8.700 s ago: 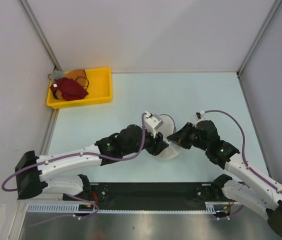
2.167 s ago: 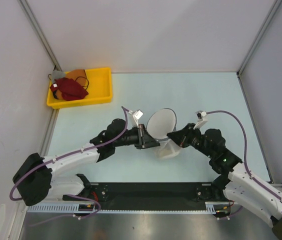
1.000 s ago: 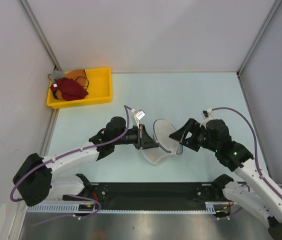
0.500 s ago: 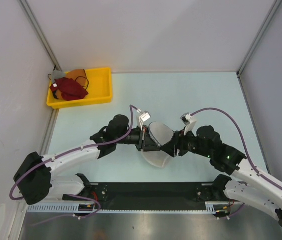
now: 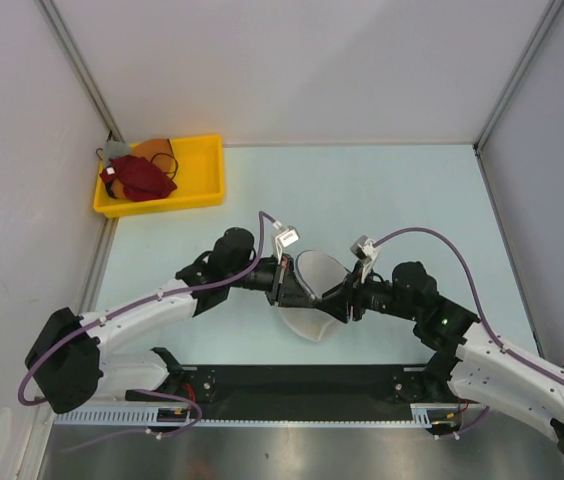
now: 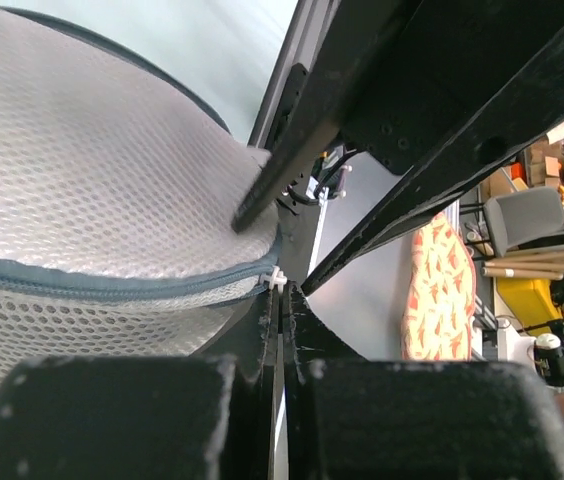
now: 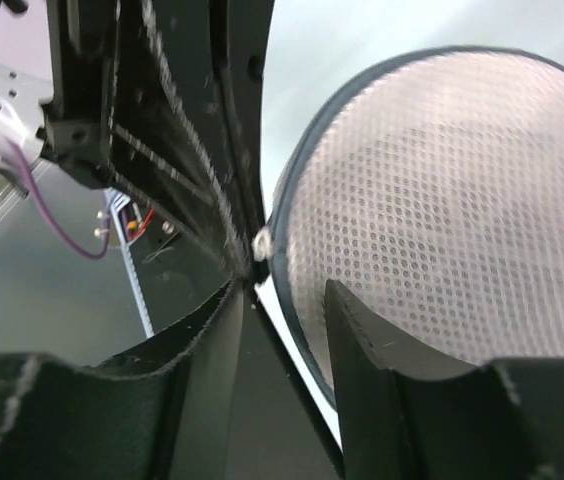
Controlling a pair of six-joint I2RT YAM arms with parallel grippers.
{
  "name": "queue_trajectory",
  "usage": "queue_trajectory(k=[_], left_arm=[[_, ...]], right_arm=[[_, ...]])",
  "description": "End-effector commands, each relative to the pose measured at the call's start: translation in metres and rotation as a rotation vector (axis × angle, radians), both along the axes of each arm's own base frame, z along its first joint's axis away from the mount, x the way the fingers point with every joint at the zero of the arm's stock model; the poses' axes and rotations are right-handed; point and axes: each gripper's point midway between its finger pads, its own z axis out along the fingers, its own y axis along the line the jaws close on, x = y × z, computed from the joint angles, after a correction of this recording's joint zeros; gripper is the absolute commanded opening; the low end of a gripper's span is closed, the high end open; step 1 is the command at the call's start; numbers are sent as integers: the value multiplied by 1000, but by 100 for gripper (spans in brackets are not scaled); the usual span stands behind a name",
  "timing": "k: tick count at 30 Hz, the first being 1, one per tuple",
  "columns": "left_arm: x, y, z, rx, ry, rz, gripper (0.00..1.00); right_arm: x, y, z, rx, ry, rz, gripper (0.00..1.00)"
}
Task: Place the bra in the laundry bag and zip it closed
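The laundry bag (image 5: 314, 280), a round white mesh pouch with a dark rim, sits mid-table with its upper half (image 7: 442, 200) tilted up off the lower half (image 5: 307, 322). My left gripper (image 5: 290, 290) is shut on the bag's zip edge, and the white zip tab (image 6: 276, 274) shows at its tips (image 6: 282, 292). My right gripper (image 5: 334, 303) faces it from the right. Its jaws (image 7: 282, 290) stand apart, with the bag's dark rim (image 7: 292, 300) running between them. The bra (image 5: 142, 178), dark red, lies in the yellow bin.
The yellow bin (image 5: 202, 165) stands at the back left, against the frame post, and also holds orange and grey cloth. Grey walls close in the left, back and right sides. The black base rail (image 5: 302, 382) runs along the near edge.
My right gripper moved left onto the bag's rim and its jaws opened wider. The raised half of the bag tipped lower. The left gripper closed and shifted slightly.
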Motion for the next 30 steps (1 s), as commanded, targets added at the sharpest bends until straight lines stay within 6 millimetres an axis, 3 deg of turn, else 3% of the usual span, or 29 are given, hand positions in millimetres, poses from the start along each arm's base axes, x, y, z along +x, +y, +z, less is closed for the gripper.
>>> queue_trajectory(k=[1, 6, 7, 8, 10, 14, 16, 19, 20, 22, 24, 28, 30], left_arm=[[9, 2, 40, -116, -108, -21, 0], [11, 4, 42, -121, -106, -30, 0], [11, 4, 43, -122, -106, -33, 0], [12, 4, 42, -120, -104, -35, 0], [13, 4, 42, -119, -101, -34, 0], [12, 3, 42, -120, -92, -49, 0], [12, 3, 45, -125, -92, -50, 0], [12, 3, 47, -133, -92, -53, 0], [12, 2, 47, -132, -91, -53, 0], [17, 1, 48, -130, -90, -40, 0], [25, 2, 47, -118, -76, -15, 0], [54, 13, 38, -75, -37, 84, 0], [81, 26, 36, -50, -8, 187, 0]], right_arm=[[-15, 5, 4, 33, -28, 95, 43], [-15, 4, -11, 12, -3, 86, 40], [-14, 5, -9, 12, -1, 84, 28], [-13, 6, -9, 14, 4, 83, 24], [-12, 9, -10, 11, 6, 86, 21], [-6, 12, -15, -10, 19, 76, 22], [-7, 13, -15, -10, 21, 82, 34], [-3, 15, -16, -18, 26, 73, 36], [-3, 16, -15, -21, 29, 73, 33], [-3, 18, -18, -34, 41, 83, 17], [-4, 19, -17, -41, 49, 95, 0], [-14, 16, -19, -78, 89, 131, 0], [-15, 15, -17, -86, 94, 133, 0]])
